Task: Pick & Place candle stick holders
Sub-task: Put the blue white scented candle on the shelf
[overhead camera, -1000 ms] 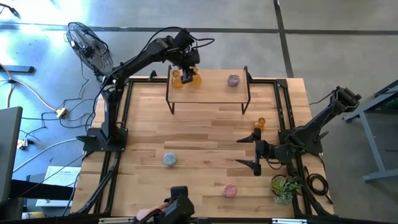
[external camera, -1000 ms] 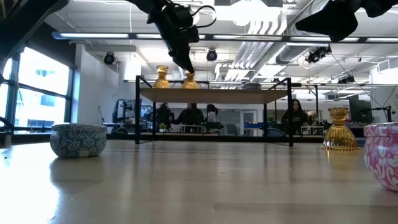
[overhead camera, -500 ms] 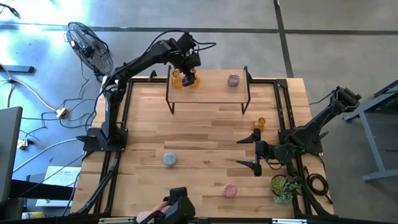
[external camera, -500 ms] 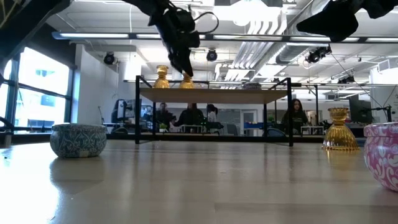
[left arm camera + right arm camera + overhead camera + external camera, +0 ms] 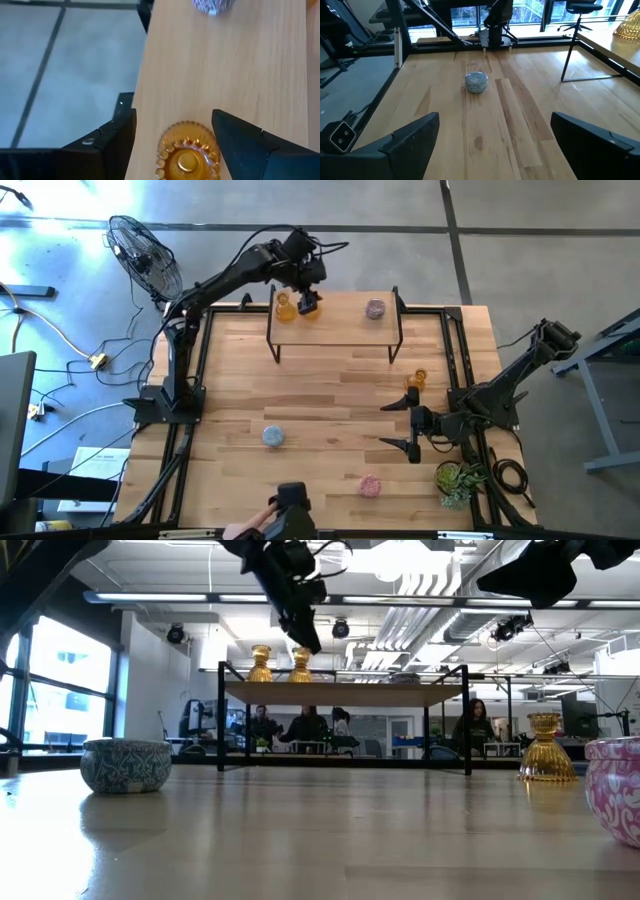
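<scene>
Two amber holders stand on the raised wooden shelf (image 5: 340,320) at the table's far side, one (image 5: 284,307) to the left of the other (image 5: 187,157). A purple holder (image 5: 375,308) stands at the shelf's right end. My left gripper (image 5: 308,637) is open just above the right amber holder (image 5: 301,665), one finger to either side of it and touching nothing. A third amber holder (image 5: 418,379), a pale blue one (image 5: 273,437) and a pink one (image 5: 370,486) stand on the table. My right gripper (image 5: 395,424) is open and empty at the table's right.
A green potted plant (image 5: 458,478) sits at the near right corner. A person's hand with a dark device (image 5: 285,515) shows at the near edge. A fan (image 5: 145,255) stands beyond the far left corner. The shelf's black legs (image 5: 272,345) stand on the table.
My left gripper has opened wider at the right amber holder on the shelf. The holder stays upright where it was.
</scene>
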### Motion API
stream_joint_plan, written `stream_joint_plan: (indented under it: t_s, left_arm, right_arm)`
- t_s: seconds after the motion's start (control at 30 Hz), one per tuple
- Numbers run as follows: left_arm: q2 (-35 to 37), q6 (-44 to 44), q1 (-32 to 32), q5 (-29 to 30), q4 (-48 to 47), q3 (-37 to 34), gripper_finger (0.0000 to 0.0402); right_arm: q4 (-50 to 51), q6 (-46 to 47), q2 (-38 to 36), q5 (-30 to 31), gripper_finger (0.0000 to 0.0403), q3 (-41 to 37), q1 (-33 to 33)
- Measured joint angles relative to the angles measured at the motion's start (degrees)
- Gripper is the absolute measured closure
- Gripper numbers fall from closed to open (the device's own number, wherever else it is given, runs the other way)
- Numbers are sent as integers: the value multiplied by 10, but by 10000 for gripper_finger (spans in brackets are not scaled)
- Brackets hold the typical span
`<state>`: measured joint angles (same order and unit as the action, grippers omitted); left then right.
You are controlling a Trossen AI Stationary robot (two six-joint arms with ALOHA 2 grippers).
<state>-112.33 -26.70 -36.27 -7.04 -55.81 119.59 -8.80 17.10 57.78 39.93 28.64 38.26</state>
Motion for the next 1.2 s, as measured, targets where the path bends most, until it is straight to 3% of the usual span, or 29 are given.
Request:
stream_joint_plan:
  t_s: [0.23, 0.43, 0.5, 0.8, 1.0, 1.2]
  left_arm:
    - [0, 0, 26, 3, -1, 66, 145]
    - [1, 10, 92, -17, -58, 155, 145]
    - [24, 15, 119, -17, -67, 138, 145]
    - [90, 27, 225, -1, -285, 136, 145]
    - [96, 79, 276, -47, -325, 136, 145]
    - [89, 123, 320, 0, -344, 134, 145]
  right_arm:
    - [0, 0, 0, 1, 24, 0, 0]
    - [4, -5, 0, 1, 24, 0, 0]
    - [8, -5, 0, 1, 24, 0, 0]
    - [26, -6, 0, 2, 24, 0, 0]
    - [26, -1, 0, 2, 24, 0, 0]
    - [26, 20, 0, -4, 24, 0, 0]
